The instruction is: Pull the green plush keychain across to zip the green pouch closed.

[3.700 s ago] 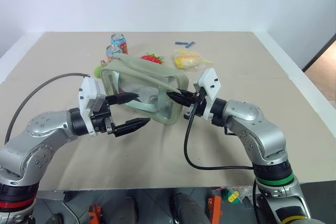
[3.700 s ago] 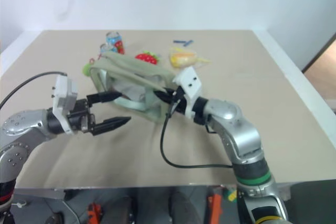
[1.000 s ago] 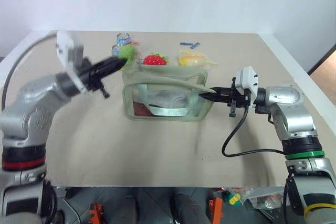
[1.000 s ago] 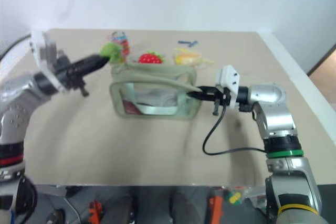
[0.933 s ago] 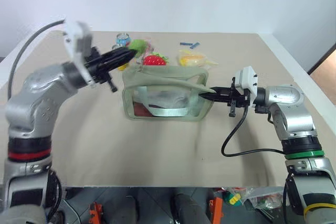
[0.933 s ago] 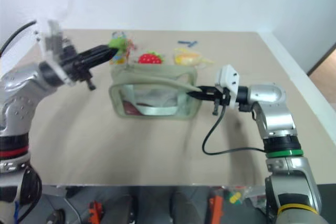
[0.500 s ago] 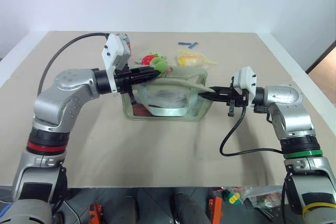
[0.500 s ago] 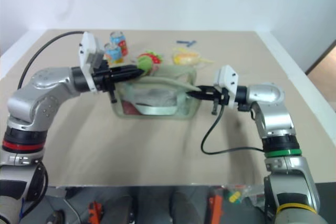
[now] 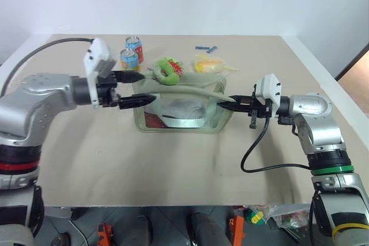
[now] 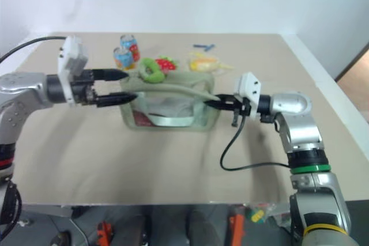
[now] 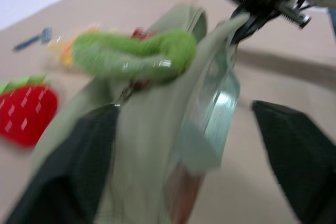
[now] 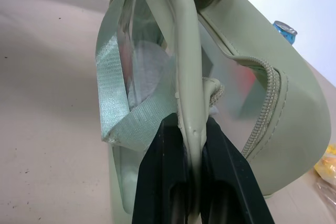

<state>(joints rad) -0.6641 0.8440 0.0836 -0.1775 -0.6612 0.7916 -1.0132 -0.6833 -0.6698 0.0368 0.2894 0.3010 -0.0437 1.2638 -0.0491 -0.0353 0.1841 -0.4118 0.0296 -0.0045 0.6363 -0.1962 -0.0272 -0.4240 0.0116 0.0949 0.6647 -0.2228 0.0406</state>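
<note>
We see our left fingers point(image 9: 137, 88) spread wide and empty at centre-left of the frame, beside the green pouch point(image 9: 180, 106) in mid-frame on the desk point(image 9: 173, 159). The green plush keychain point(image 9: 166, 69) lies loose on the pouch's upper-left top. Our right fingers point(image 9: 226, 103) pinch the pouch's top rim. If the zipper isn't fully shut, regrasping the soft plush may slip.

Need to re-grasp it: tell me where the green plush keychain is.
In the left eye view, the green plush keychain lies on the green pouch, on its top left, just past the open left end effector.
</note>
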